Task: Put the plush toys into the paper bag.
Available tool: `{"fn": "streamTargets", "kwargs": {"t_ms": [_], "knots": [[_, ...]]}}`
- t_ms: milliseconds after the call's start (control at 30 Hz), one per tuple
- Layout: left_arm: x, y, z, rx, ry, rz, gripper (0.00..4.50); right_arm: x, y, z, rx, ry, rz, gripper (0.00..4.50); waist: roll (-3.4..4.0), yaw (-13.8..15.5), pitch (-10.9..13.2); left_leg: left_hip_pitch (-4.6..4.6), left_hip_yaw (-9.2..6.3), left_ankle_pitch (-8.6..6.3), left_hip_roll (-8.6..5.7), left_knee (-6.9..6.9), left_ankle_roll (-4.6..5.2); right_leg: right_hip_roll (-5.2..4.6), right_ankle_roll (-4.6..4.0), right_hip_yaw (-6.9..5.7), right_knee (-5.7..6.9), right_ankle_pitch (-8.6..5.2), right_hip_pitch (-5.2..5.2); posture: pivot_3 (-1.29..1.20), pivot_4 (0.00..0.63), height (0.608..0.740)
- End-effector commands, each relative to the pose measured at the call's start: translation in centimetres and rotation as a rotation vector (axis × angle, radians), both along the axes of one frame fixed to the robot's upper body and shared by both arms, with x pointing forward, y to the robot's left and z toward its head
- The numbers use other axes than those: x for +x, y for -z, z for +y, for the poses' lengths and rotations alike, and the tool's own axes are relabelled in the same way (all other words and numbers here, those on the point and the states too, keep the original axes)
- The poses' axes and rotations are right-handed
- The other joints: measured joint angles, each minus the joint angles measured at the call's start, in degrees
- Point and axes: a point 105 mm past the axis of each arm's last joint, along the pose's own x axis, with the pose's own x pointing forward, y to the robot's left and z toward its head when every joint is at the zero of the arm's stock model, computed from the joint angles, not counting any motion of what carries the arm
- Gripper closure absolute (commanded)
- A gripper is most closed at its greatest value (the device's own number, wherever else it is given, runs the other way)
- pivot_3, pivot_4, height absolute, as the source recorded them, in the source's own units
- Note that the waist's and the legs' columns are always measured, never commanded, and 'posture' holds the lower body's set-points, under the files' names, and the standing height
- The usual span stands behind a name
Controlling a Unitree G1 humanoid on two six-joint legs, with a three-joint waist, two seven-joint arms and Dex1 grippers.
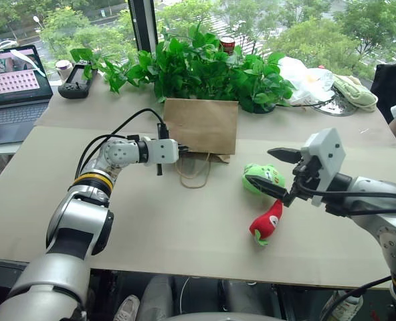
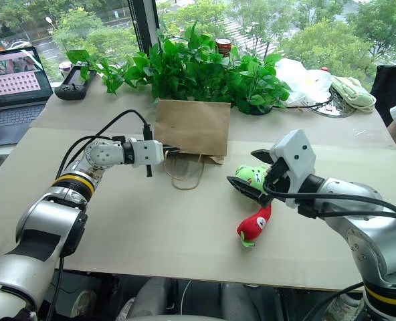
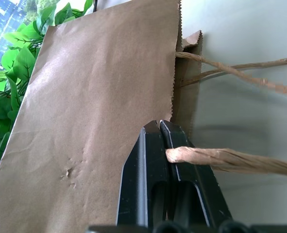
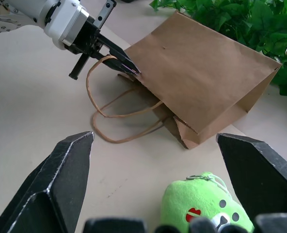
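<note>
The table (image 1: 184,241) is a wide beige surface w/ a row of leafy plants (image 1: 205,67) along the far edge. A laptop (image 1: 14,90) is seen at the far left, w/ a black controller (image 1: 74,81) beside it. A white plastic bag (image 1: 305,79) is seen far right, behind the plants.

The paper bag (image 1: 201,125) is laid flat on its side just in front of the plants, mouth toward the robot, and the mouth appears nearly shut. Its cord handles (image 1: 192,170) are trailed onto the table.

The left claw (image 4: 124,63) is reached in at the bag's mouth edge. It is closed tight, and one cord handle is seen pinched at its tip in the left wrist view; whether the paper edge is also caught cannot be told.

The right claw (image 1: 275,172) is held wide open, nothing gripped, hovering just over the green plush (image 1: 263,177).

The green plush is sat on the table right of the bag, near but apart from it. The red chili plush (image 1: 266,224) is laid just nearer the robot, beside the green one.

Progress, judged: nothing is bagged yet. Both toys are left outside. Only the bag-side hold looks done. Still to be done: mouth to be lifted open, green toy to be grasped & put in, then the chili.
</note>
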Motion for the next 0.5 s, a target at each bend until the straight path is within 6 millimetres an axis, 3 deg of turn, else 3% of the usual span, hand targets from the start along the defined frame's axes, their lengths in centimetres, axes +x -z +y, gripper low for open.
{"fn": "streamTargets", "kwargs": {"t_ms": [33,300,500], "knots": [[-0.2,-1.5,0.1,-0.064,0.022,-0.013,4.49,0.2,-0.7,0.2,0.003,0.001,-0.049,0.0,0.0,0.01,0.0,0.0,0.0,0.0,0.0,0.0,0.0,0.0,0.0,0.0,0.0,0.0,0.0,0.0,0.15,0.713],[-2.2,-2.6,1.0,-0.174,0.138,0.116,4.49,0.8,0.0,-0.1,-0.001,0.034,-0.032,0.0,0.01,-0.27,0.0,0.02,0.0,0.0,0.01,0.0,0.0,0.0,0.0,0.0,0.04,0.0,0.0,0.0,0.15,0.713],[-4.7,-7.0,2.5,-0.311,0.202,0.276,4.49,1.0,1.2,0.6,0.029,0.028,0.017,0.0,0.01,-1.14,0.0,0.01,-0.03,0.01,0.08,0.02,0.0,0.06,-0.01,0.0,0.07,0.0,0.0,0.0,0.15,0.713]]}}
